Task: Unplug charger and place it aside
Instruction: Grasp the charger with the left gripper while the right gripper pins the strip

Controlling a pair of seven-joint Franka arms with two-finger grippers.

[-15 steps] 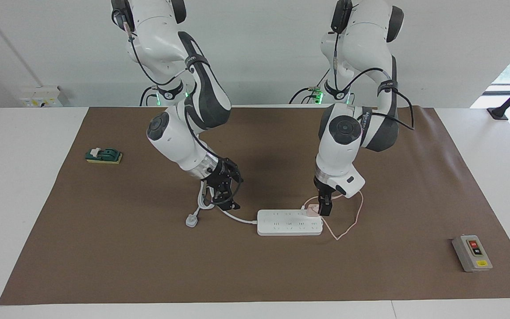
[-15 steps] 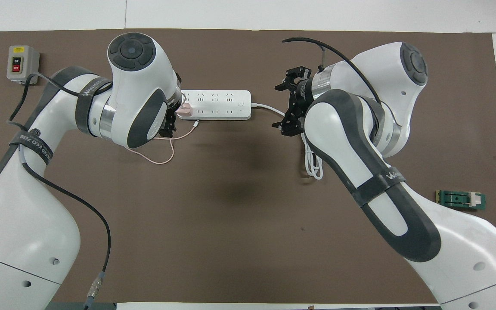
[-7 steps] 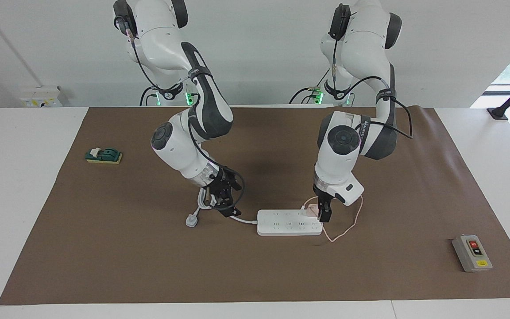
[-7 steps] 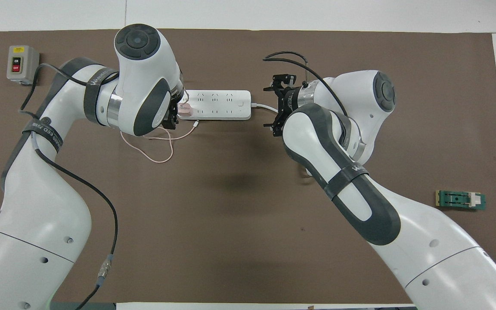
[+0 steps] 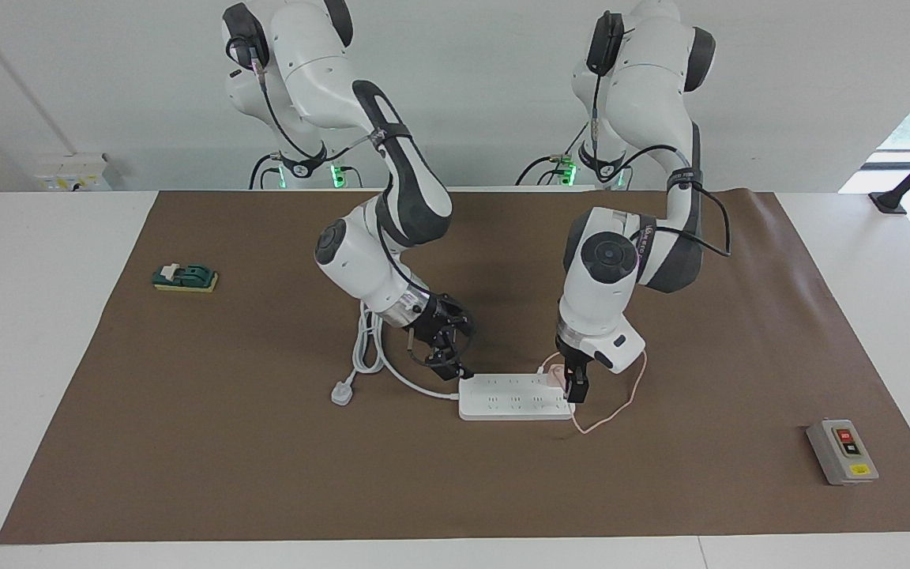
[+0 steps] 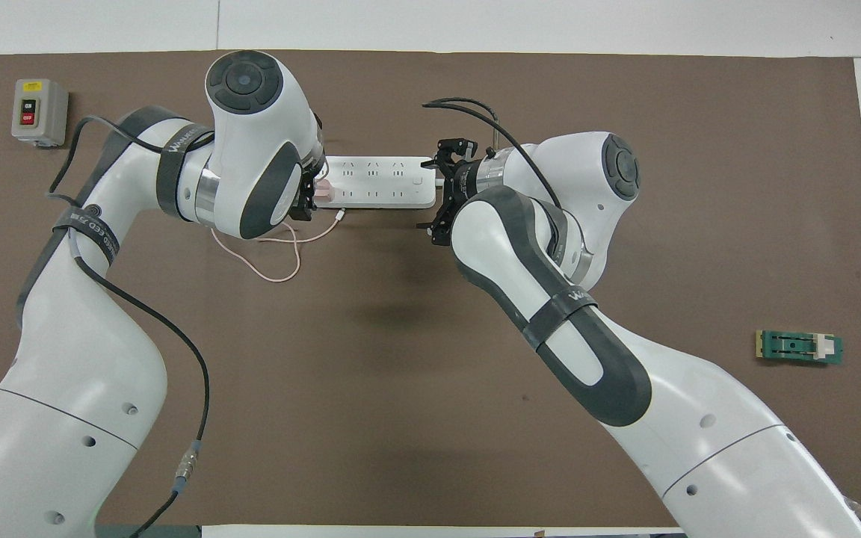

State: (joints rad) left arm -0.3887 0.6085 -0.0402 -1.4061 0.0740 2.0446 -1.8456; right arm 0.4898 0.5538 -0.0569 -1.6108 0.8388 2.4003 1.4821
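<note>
At the center of the facing view, I have both arms down at the white power strip (image 5: 516,397), which lies on the brown mat (image 5: 265,474). The left gripper (image 5: 573,386) stands upright at the strip's end toward the left arm's side, right of center in that frame, its dark fingers (image 5: 578,389) hanging by the charger (image 5: 556,374), the pale-pink cube plugged into the strip there; its jaws stand wide, and I cannot tell whether they touch the cube. The charger's thin pink cable (image 5: 621,399) loops loosely over the mat just beside that end. The right gripper (image 5: 445,357) comes in tilted, left of center in the frame, low over the strip's other end where the thick white cord (image 5: 415,385) leaves it; its jaws are spread and hold nothing. The cord runs to a white three-pin plug (image 5: 342,392) lying on the mat. In the overhead view, a grey switch box (image 6: 39,112) sits at upper left and a green block (image 6: 799,347) at lower right, both well apart from the strip.
</note>
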